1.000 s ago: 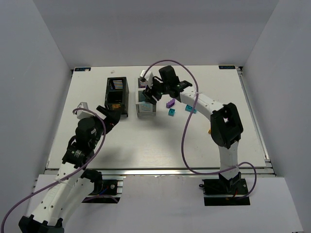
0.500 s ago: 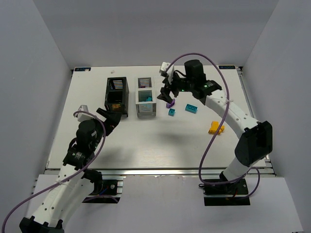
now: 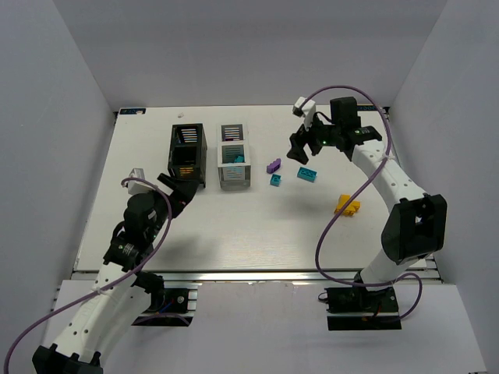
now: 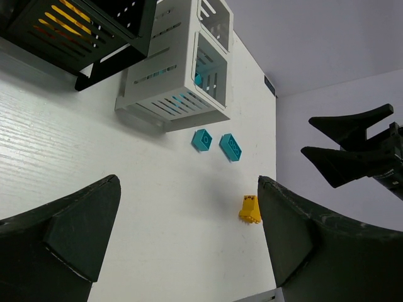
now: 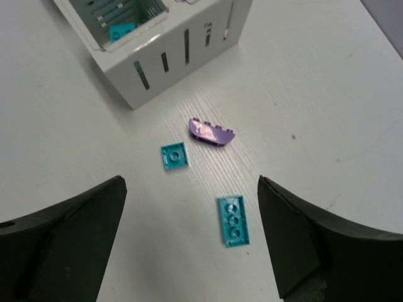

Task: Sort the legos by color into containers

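On tabletop [image 3: 234, 234], outside white container [image 5: 176, 56], 4 legos lie loose: purple lego [image 5: 211, 133], small teal lego [image 5: 174, 155], long teal lego [image 5: 233, 221], yellow-orange lego [image 3: 348, 206]. 1 teal piece [image 5: 123, 31] sits inside. Left fingers [image 4: 56, 233] and right fingers [image 5: 63, 245] spread, empty.

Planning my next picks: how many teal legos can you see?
3: small square teal lego and longer teal lego loose on the table; a third teal lego inside the white container. Containers may hide more.
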Controlling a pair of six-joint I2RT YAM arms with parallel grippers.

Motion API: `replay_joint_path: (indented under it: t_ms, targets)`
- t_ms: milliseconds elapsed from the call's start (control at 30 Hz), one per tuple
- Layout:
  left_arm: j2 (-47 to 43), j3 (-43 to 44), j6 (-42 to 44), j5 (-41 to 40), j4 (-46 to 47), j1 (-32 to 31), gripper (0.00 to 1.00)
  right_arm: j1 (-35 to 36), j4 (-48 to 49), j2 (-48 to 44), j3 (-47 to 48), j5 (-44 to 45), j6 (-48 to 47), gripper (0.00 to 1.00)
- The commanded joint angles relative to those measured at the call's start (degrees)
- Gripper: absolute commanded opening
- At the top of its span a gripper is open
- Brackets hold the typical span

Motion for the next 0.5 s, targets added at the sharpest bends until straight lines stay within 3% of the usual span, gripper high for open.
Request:
replay_joint_path:
  t_ms: [0,467]
  targets:
    - [0.1,-0.4,-0.2,1.3,1.6,0.3,0.98,-1.3,-3.3,1.0,-0.7,0.5,-2.0,0.89]
    - [1.9,-0.5,0.6,1.8,3.7,0.3,0.98,-3.4,-8.2,7.9,-0.1,5.1,-6.5,0.83]
